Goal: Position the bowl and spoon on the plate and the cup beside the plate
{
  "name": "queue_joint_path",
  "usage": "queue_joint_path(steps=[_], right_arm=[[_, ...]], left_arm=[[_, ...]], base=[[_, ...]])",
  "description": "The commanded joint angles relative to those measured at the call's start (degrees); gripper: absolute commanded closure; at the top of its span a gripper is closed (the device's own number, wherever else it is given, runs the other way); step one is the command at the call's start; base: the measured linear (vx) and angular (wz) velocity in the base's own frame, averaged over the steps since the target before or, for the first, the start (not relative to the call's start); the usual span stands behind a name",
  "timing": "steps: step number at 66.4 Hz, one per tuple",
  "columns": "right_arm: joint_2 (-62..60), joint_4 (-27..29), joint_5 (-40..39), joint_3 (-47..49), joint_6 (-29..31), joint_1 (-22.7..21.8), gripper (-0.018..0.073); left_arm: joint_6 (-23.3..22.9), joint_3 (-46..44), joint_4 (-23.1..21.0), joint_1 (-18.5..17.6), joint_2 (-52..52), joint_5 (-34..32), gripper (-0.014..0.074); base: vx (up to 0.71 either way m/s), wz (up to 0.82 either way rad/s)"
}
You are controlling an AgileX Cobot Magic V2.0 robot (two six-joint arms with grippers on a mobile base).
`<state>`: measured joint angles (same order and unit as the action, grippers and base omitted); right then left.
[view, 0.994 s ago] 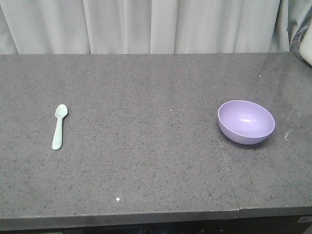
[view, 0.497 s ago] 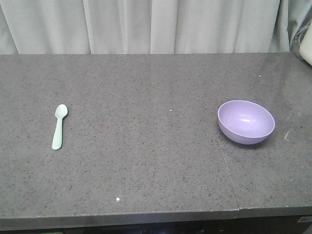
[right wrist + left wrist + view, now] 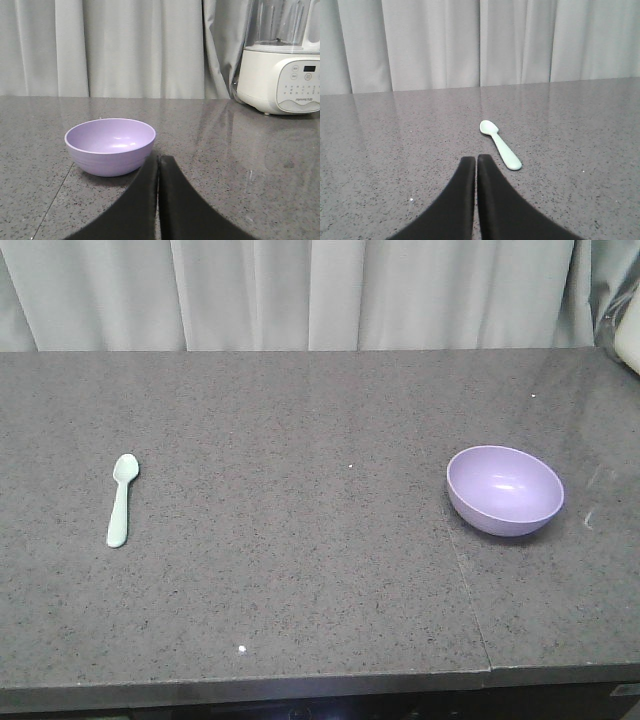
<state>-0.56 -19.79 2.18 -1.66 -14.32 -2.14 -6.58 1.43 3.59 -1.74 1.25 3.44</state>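
Note:
A lavender bowl (image 3: 505, 490) sits upright on the right side of the grey counter; the right wrist view shows the bowl (image 3: 110, 146) just ahead and left of my right gripper (image 3: 158, 158), which is shut and holds nothing. A pale mint spoon (image 3: 121, 499) lies flat on the left side, scoop pointing away. In the left wrist view the spoon (image 3: 500, 145) lies ahead and slightly right of my left gripper (image 3: 476, 159), shut and empty. Neither gripper appears in the front view. No plate or cup is in view.
A white blender base (image 3: 281, 76) with a clear jug stands at the counter's far right. Grey curtains (image 3: 300, 290) hang behind the back edge. A seam (image 3: 468, 590) runs through the countertop near the bowl. The front edge (image 3: 300, 680) lies close below.

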Motion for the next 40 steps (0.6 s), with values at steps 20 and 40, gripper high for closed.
queue_joint_path(steps=[20,40], right_arm=[[-0.63,-0.21,-4.43,-0.80,0.06,-0.30,0.0561],[-0.63,3.96,-12.81,-0.75,-0.45,-0.30,0.0561]], left_arm=[[-0.62,1.73,-0.39,-0.02,0.55,-3.92,0.0602],[-0.68,1.73,-0.39,-0.02,0.55,-4.75,0.0602]], base=[[0.00,0.00],[0.00,0.00]])
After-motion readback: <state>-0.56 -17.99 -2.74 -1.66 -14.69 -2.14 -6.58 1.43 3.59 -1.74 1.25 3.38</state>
